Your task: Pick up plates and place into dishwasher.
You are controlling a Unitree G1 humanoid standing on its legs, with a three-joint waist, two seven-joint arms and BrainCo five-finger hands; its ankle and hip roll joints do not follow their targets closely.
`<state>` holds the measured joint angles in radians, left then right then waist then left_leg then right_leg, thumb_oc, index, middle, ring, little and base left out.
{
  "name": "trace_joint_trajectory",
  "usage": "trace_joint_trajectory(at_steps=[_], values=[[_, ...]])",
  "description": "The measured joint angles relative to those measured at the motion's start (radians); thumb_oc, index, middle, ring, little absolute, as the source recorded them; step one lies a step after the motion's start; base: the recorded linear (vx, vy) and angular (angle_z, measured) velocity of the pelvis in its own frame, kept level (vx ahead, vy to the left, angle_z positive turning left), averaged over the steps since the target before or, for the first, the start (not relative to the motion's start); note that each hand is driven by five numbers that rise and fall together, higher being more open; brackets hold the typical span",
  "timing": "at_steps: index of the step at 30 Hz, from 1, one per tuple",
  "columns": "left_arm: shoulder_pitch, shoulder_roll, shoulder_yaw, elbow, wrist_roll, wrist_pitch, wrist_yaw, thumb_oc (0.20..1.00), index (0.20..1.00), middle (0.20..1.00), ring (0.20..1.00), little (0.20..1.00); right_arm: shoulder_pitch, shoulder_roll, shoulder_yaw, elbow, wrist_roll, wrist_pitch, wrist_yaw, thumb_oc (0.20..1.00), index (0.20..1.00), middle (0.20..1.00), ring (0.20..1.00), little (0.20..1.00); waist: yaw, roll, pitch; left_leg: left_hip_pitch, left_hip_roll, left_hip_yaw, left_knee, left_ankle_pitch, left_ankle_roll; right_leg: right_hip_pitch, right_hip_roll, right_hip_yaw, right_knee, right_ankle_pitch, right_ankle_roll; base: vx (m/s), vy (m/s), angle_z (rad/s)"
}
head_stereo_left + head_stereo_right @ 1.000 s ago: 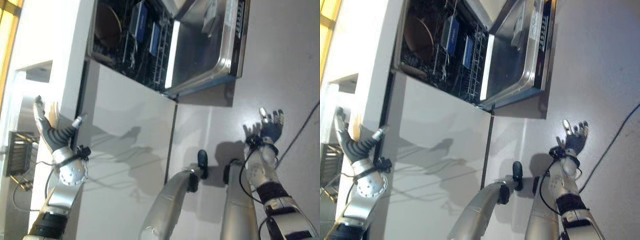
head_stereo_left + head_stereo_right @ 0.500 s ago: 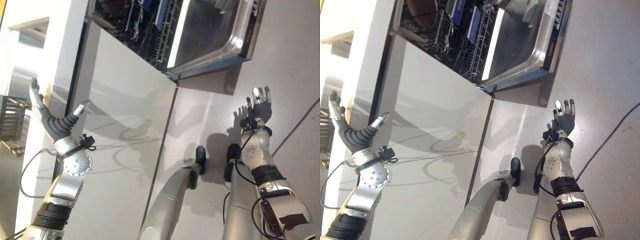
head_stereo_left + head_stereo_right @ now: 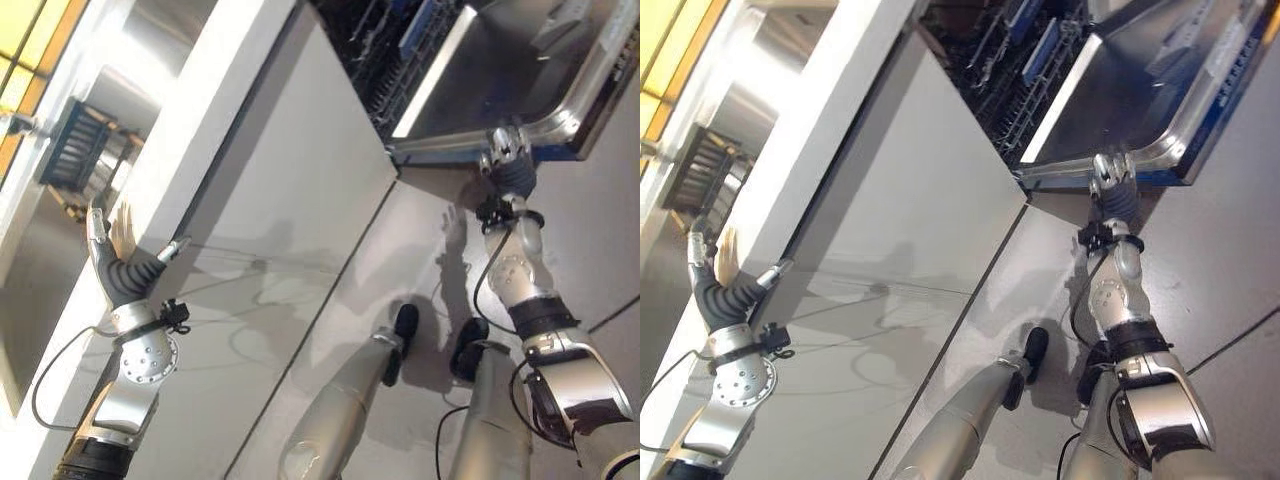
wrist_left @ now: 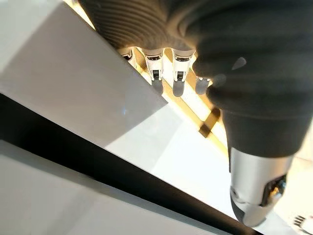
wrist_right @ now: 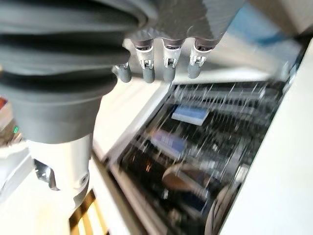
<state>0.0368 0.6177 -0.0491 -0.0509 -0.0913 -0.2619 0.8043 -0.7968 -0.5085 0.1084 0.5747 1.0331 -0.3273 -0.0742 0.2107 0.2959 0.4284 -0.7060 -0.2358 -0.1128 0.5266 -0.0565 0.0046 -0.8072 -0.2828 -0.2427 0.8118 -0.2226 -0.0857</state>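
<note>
With both your left hand (image 3: 118,262) and right hand (image 3: 508,160) open and empty, grip stiff, slippery, breakable plates by the rim

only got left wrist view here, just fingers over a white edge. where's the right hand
Observer: The right hand is raised at the lip of the open dishwasher door, fingers straight, holding nothing.
Operator: any plates in the racks
Observer: The right wrist view shows a round brownish plate standing in the dishwasher rack, near some blue items.
Operator: and my left hand, holding anything
Observer: No. In the left eye view the left hand is open and empty, beside the white counter edge, well away from the dishwasher.
</note>
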Motion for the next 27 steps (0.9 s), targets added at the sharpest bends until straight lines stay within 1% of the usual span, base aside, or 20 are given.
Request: trace_joint_trajectory(at_steps=[2, 3, 4, 5, 6, 7, 8, 9, 10, 11, 12, 14, 16, 18, 20, 22, 24, 25, 26, 27], values=[[0.043, 0.002, 0.006, -0.001, -0.010, 0.001, -0.004, 1.000, 1.000, 1.000, 1.000, 1.000, -0.039, -0.019, -0.002, 0.000, 0.000, -0.003, -0.006, 1.000, 1.000, 1.000, 1.000, 1.000, 0.002, -0.014, 0.010, 0.025, -0.004, 0.000, -0.025, 0.000, 0.000, 0.027, -0.017, -0.015, -0.014, -0.001, -0.003, 0.05, 0.026, 0.40], [0.053, 0.002, 0.006, -0.002, -0.011, 0.001, -0.007, 1.000, 1.000, 1.000, 1.000, 1.000, -0.053, -0.027, -0.017, 0.000, 0.000, -0.005, -0.008, 1.000, 1.000, 1.000, 1.000, 1.000, 0.001, -0.015, 0.011, 0.033, -0.012, 0.001, -0.018, -0.001, 0.000, 0.038, -0.030, -0.026, -0.014, -0.002, -0.003, 0.07, 0.035, 0.37], [0.066, 0.002, 0.009, -0.002, -0.012, 0.002, -0.008, 1.000, 1.000, 1.000, 1.000, 1.000, -0.064, -0.029, -0.031, 0.000, 0.000, -0.014, -0.010, 1.000, 1.000, 1.000, 1.000, 1.000, 0.001, -0.015, 0.011, 0.037, -0.010, -0.001, -0.007, 0.000, 0.001, 0.044, -0.036, -0.029, -0.003, -0.009, 0.001, 0.07, 0.029, 0.28], [0.078, 0.003, 0.012, -0.007, -0.013, 0.003, -0.012, 1.000, 1.000, 1.000, 1.000, 1.000, -0.072, -0.031, -0.044, -0.002, 0.000, -0.026, -0.013, 1.000, 1.000, 1.000, 1.000, 1.000, 0.005, -0.015, 0.011, 0.043, -0.012, -0.002, -0.010, 0.013, 0.010, 0.051, -0.026, -0.023, 0.009, -0.012, 0.008, 0.07, 0.023, 0.20], [0.078, 0.003, 0.012, -0.007, -0.018, 0.005, -0.018, 1.000, 1.000, 1.000, 1.000, 1.000, -0.073, -0.035, -0.055, -0.002, 0.000, -0.031, -0.022, 1.000, 1.000, 1.000, 1.000, 1.000, 0.006, -0.015, 0.011, 0.049, -0.016, -0.007, -0.013, 0.013, 0.011, 0.058, -0.016, -0.005, 0.008, -0.011, 0.013, 0.06, 0.014, 0.27], [0.078, 0.003, 0.013, -0.006, -0.024, 0.007, -0.022, 1.000, 1.000, 1.000, 1.000, 1.000, -0.073, -0.040, -0.063, -0.002, 0.001, -0.036, -0.029, 1.000, 1.000, 1.000, 1.000, 1.000, 0.004, -0.017, 0.013, 0.058, -0.021, -0.010, -0.024, 0.013, 0.011, 0.067, -0.014, 0.004, 0.003, -0.011, 0.016, 0.06, 0.011, 0.41], [0.078, 0.004, 0.014, -0.007, -0.033, 0.010, -0.024, 1.000, 1.000, 1.000, 1.000, 1.000, -0.074, -0.052, -0.064, -0.003, 0.001, -0.043, -0.034, 1.000, 1.000, 1.000, 1.000, 1.000, 0.002, -0.023, 0.017, 0.072, -0.025, -0.007, -0.045, 0.012, 0.009, 0.076, -0.024, 0.004, -0.008, -0.010, 0.018, 0.06, 0.025, 0.48], [0.080, 0.008, 0.014, -0.006, -0.043, 0.012, -0.026, 1.000, 1.000, 1.000, 1.000, 1.000, -0.076, -0.061, -0.065, -0.005, 0.001, -0.045, -0.038, 1.000, 1.000, 1.000, 1.000, 1.000, -0.002, -0.026, 0.019, 0.073, -0.032, 0.003, 0.006, -0.003, 0.013, 0.082, -0.045, -0.004, -0.001, -0.012, 0.010, 0.06, 0.034, 0.40], [0.090, 0.011, 0.017, -0.006, -0.045, 0.013, -0.027, 1.000, 1.000, 1.000, 1.000, 1.000, -0.076, -0.062, -0.067, -0.006, 0.001, -0.046, -0.038, 1.000, 1.000, 1.000, 1.000, 1.000, -0.001, -0.026, 0.019, 0.088, -0.034, 0.005, 0.079, -0.041, 0.026, 0.084, -0.059, -0.003, 0.029, -0.032, 0.015, 0.06, 0.049, 0.36], [0.092, 0.011, 0.020, -0.006, -0.049, 0.015, -0.030, 1.000, 1.000, 1.000, 1.000, 1.000, -0.074, -0.065, -0.072, -0.016, 0.001, -0.050, -0.038, 1.000, 1.000, 1.000, 1.000, 1.000, -0.007, -0.027, 0.020, 0.099, -0.042, 0.013, 0.078, -0.067, 0.033, 0.086, -0.071, 0.005, 0.053, -0.048, 0.031, 0.05, 0.041, 0.27], [0.092, 0.011, 0.020, -0.006, -0.050, 0.015, -0.036, 1.000, 1.000, 1.000, 1.000, 1.000, -0.075, -0.068, -0.079, -0.016, 0.001, -0.054, -0.041, 1.000, 1.000, 1.000, 1.000, 1.000, -0.002, -0.028, 0.021, 0.106, -0.054, 0.010, 0.079, -0.067, 0.032, 0.087, -0.066, 0.024, 0.063, -0.053, 0.041, 0.05, 0.040, 0.31], [0.095, 0.013, 0.030, -0.006, -0.051, 0.016, -0.042, 1.000, 1.000, 1.000, 1.000, 1.000, -0.082, -0.077, -0.080, -0.021, -0.001, -0.057, -0.055, 1.000, 1.000, 1.000, 1.000, 1.000, -0.001, -0.028, 0.021, 0.114, -0.072, 0.003, 0.088, -0.062, 0.040, 0.095, -0.068, 0.041, 0.079, -0.059, 0.050, 0.03, 0.029, 0.29], [0.097, 0.015, 0.033, -0.005, -0.052, 0.016, -0.049, 1.000, 1.000, 1.000, 1.000, 1.000, -0.093, -0.090, -0.080, -0.027, -0.013, -0.056, -0.086, 1.000, 1.000, 1.000, 1.000, 1.000, 0.003, -0.028, 0.021, 0.115, -0.081, -0.002, 0.091, -0.061, 0.041, 0.096, -0.066, 0.053, 0.087, -0.065, 0.052, 0.01, 0.037, 0.23], [0.105, 0.015, 0.033, -0.005, -0.053, 0.016, -0.055, 1.000, 1.000, 1.000, 1.000, 1.000, -0.106, -0.095, -0.079, -0.027, -0.071, -0.025, -0.143, 1.000, 1.000, 1.000, 1.000, 1.000, 0.003, -0.028, 0.021, 0.115, -0.084, 0.000, 0.095, -0.062, 0.039, 0.094, -0.063, 0.063, 0.091, -0.065, 0.053, 0.00, 0.016, 0.04], [0.106, 0.015, 0.032, -0.005, -0.053, 0.016, -0.056, 1.000, 1.000, 1.000, 1.000, 1.000, -0.108, -0.096, -0.077, -0.024, -0.118, 0.008, -0.194, 1.000, 1.000, 1.000, 1.000, 1.000, 0.006, -0.028, 0.021, 0.115, -0.083, 0.000, 0.095, -0.063, 0.036, 0.091, -0.051, 0.077, 0.092, -0.064, 0.053, 0.00, 0.000, 0.00], [0.106, 0.014, 0.030, -0.005, -0.052, 0.016, -0.056, 1.000, 1.000, 1.000, 1.000, 1.000, -0.108, -0.099, -0.074, -0.005, -0.142, 0.027, -0.246, 1.000, 1.000, 1.000, 1.000, 1.000, 0.002, -0.028, 0.021, 0.111, -0.079, 0.001, 0.095, -0.063, 0.035, 0.086, -0.036, 0.090, 0.091, -0.060, 0.052, -0.01, 0.000, -0.02], [0.109, 0.014, 0.030, -0.005, -0.051, 0.015, -0.056, 1.000, 1.000, 1.000, 1.000, 1.000, -0.107, -0.103, -0.075, 0.010, -0.149, 0.029, -0.285, 1.000, 1.000, 1.000, 1.000, 1.000, -0.001, -0.028, 0.021, 0.100, -0.068, 0.004, 0.095, -0.061, 0.031, 0.074, -0.025, 0.095, 0.084, -0.055, 0.047, -0.04, 0.013, -0.11], [0.105, 0.011, 0.028, -0.004, -0.051, 0.015, -0.055, 1.000, 1.000, 1.000, 1.000, 1.000, -0.106, -0.108, -0.075, 0.018, -0.149, 0.029, -0.294, 1.000, 1.000, 1.000, 1.000, 1.000, -0.003, -0.028, 0.021, 0.092, -0.061, 0.007, 0.091, -0.054, 0.024, 0.066, -0.018, 0.094, 0.076, -0.042, 0.037, -0.06, 0.013, -0.14], [0.103, 0.011, 0.024, -0.011, -0.051, 0.017, -0.054, 1.000, 1.000, 1.000, 1.000, 1.000, -0.102, -0.114, -0.075, 0.024, -0.155, 0.033, -0.306, 1.000, 1.000, 1.000, 1.000, 1.000, -0.006, -0.029, 0.021, 0.088, -0.055, 0.006, 0.084, -0.056, 0.029, 0.062, -0.014, 0.091, 0.068, -0.042, 0.040, -0.12, 0.030, -0.15], [0.097, 0.010, 0.020, -0.010, -0.050, 0.014, -0.053, 1.000, 1.000, 1.000, 1.000, 1.000, -0.095, -0.121, -0.074, 0.026, -0.175, 0.038, -0.322, 1.000, 1.000, 1.000, 1.000, 1.000, -0.004, -0.028, 0.021, 0.086, -0.044, 0.013, 0.078, -0.052, 0.024, 0.059, -0.004, 0.093, 0.062, -0.034, 0.034, -0.10, 0.030, -0.18]])
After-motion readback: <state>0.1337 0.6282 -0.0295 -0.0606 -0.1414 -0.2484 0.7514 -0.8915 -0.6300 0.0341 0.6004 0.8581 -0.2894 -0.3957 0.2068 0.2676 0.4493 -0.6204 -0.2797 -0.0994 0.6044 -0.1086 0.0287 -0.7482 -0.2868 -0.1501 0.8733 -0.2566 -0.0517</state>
